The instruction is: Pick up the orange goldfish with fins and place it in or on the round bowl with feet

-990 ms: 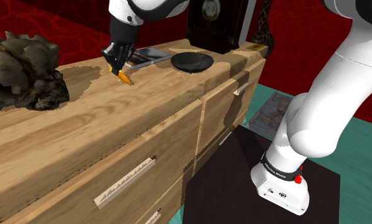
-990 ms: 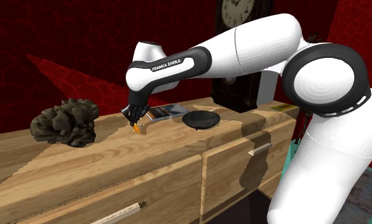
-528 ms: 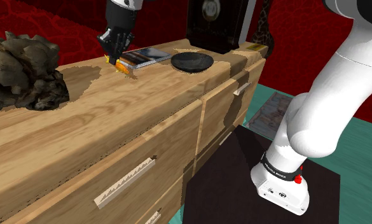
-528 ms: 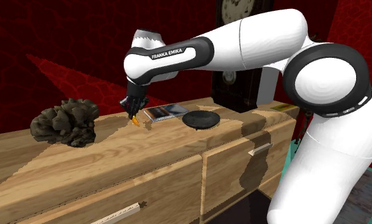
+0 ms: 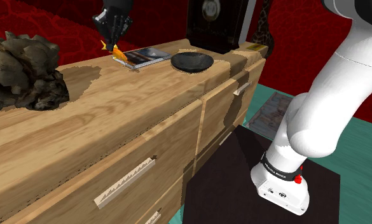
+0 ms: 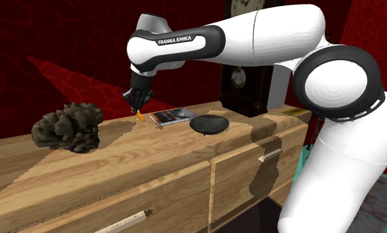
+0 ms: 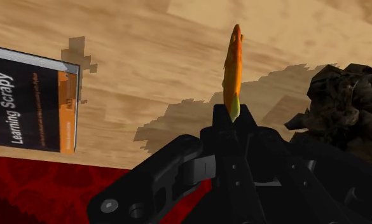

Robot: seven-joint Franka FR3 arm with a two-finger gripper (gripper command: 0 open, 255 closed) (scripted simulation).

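Holding the goldfish (image 7: 233,63) by one end, the gripper (image 7: 232,118) has its jaws clamped on it, with the body sticking straight out past the fingertips. The fish looks flat and narrow, so pinching across its sides is probably the only stable grip. It hangs in the air clear of the wooden dresser (image 5: 114,108), near the back edge and just beside the corner of the book (image 5: 140,56); the height looks enough to pass over the book. The black bowl (image 5: 192,61) sits on the dresser beyond the book, nothing visible in it, and its feet can't be made out. A dark lumpy rock (image 5: 22,73) is well apart on the opposite side, out of the path. Judgement: grasp done, carry stage; the next move needs a sideways pass over the book, then lowering over the bowl. Risk: the small contact patch means the fish could pivot or slip
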